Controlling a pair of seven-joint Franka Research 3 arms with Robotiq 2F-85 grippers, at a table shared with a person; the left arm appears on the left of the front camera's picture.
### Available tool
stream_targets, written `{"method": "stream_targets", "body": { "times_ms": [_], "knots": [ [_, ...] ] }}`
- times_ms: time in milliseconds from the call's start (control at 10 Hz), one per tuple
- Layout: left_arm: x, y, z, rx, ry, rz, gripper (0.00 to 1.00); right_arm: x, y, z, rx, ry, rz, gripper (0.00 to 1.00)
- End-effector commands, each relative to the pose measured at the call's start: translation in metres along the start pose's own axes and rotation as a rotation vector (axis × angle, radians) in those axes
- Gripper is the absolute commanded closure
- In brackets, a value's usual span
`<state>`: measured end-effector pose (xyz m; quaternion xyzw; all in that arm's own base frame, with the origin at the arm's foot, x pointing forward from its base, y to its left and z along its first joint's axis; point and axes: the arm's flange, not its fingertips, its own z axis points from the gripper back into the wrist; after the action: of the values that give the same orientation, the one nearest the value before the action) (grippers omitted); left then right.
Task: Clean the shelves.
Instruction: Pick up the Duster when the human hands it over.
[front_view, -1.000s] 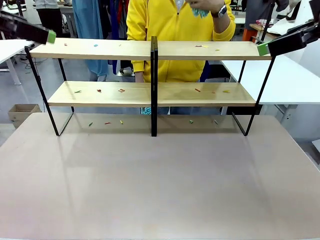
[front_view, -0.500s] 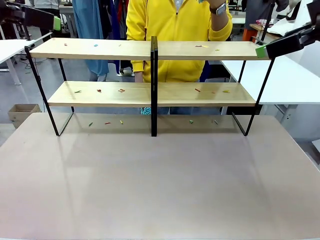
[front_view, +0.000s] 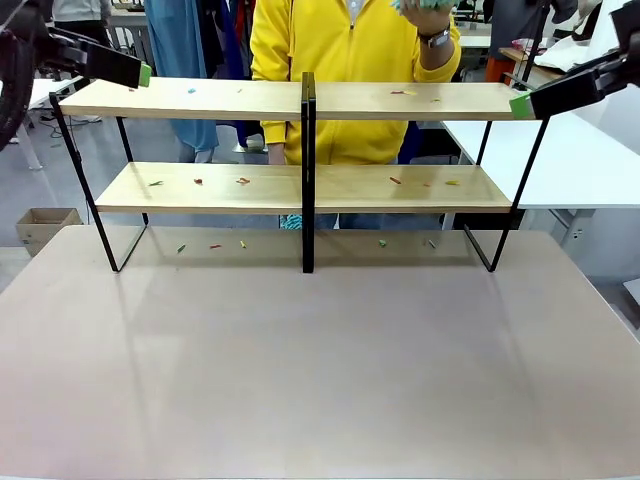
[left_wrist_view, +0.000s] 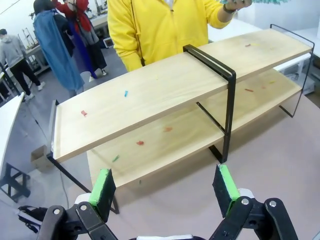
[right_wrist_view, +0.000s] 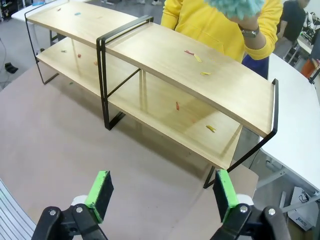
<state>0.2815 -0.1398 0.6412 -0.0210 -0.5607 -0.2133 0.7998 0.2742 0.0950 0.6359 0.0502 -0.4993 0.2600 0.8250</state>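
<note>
My left claw and right claw both stand apart, empty, facing the shelves at mid-frame, scattered with coloured scraps.

Shelves: smooth, pale wood with a matt finish. Frame: thin black metal. Table: smooth, matt beige top. Duster: fluffy teal fibres.

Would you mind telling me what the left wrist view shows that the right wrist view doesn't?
Left wrist view: the left gripper, open, and a cardboard box on the floor past the shelves' end. Right wrist view: the right gripper, open. Both: the shelves, dotted with coloured scraps, and the person in a yellow jacket behind them.
</note>
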Motion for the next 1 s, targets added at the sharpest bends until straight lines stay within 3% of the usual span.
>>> {"method": "stream_targets", "body": {
  "times_ms": [0, 400, 500, 600, 900],
  "knots": [
    [-0.081, -0.015, 0.015, -0.004, -0.028, 0.008, 0.0, -0.018, 0.003, -0.005, 0.0, -0.021, -0.009, 0.0],
    [-0.082, -0.014, 0.012, -0.036, -0.018, 0.009, 0.0, -0.018, 0.002, -0.004, -0.009, -0.022, -0.01, 0.0],
    [-0.001, -0.009, -0.004, -0.029, 0.005, -0.011, 0.0, -0.017, 0.002, -0.004, -0.037, -0.028, -0.003, 0.0],
    [-0.001, -0.009, -0.004, -0.029, 0.005, -0.011, 0.0, -0.001, -0.002, -0.001, 0.0, 0.001, -0.004, 0.0],
    [-0.001, -0.009, -0.004, -0.029, 0.005, -0.011, 0.0, 0.0, -0.002, -0.001, -0.002, -0.002, -0.002, 0.0]
  ]
}}
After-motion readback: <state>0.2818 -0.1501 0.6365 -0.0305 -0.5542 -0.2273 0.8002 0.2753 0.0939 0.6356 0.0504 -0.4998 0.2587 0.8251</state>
